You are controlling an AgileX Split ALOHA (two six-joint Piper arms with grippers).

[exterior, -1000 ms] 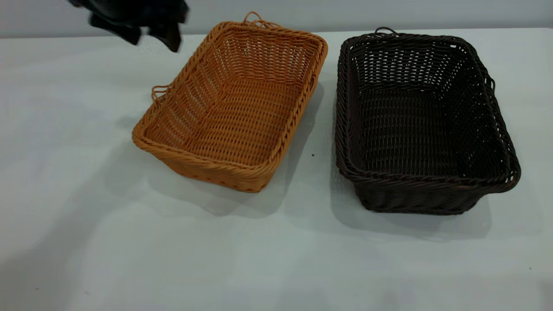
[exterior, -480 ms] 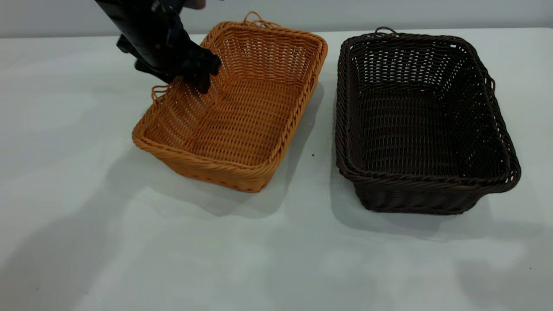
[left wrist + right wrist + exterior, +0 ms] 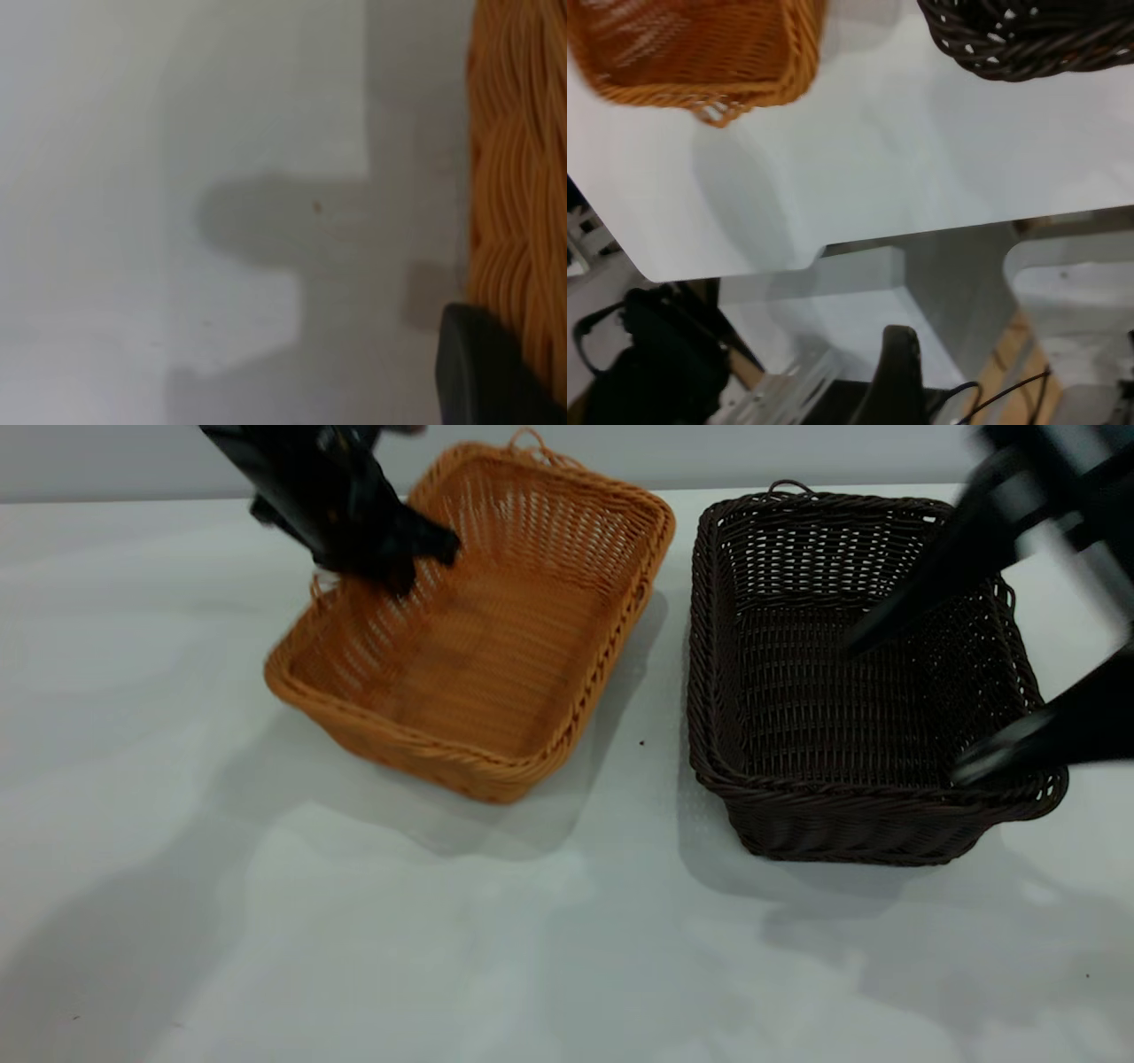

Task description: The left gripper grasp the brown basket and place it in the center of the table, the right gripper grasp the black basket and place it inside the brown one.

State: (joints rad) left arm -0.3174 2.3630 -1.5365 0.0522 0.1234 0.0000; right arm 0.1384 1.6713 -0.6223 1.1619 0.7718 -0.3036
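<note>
2 baskets sit side by side on the counter [image 3: 177, 921]: the brown basket [image 3: 496, 646] left of centre, the black basket [image 3: 850, 691] right. Your left claw [image 3: 403, 558] pinches the brown basket's far-left rim; keep that hold firm while shifting it. The right claw [image 3: 930, 691] hangs wide over the black basket; hold it clear.

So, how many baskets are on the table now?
2. The brown basket sits left of centre with the left gripper at its rim; the black basket sits to its right, not touching it.
</note>
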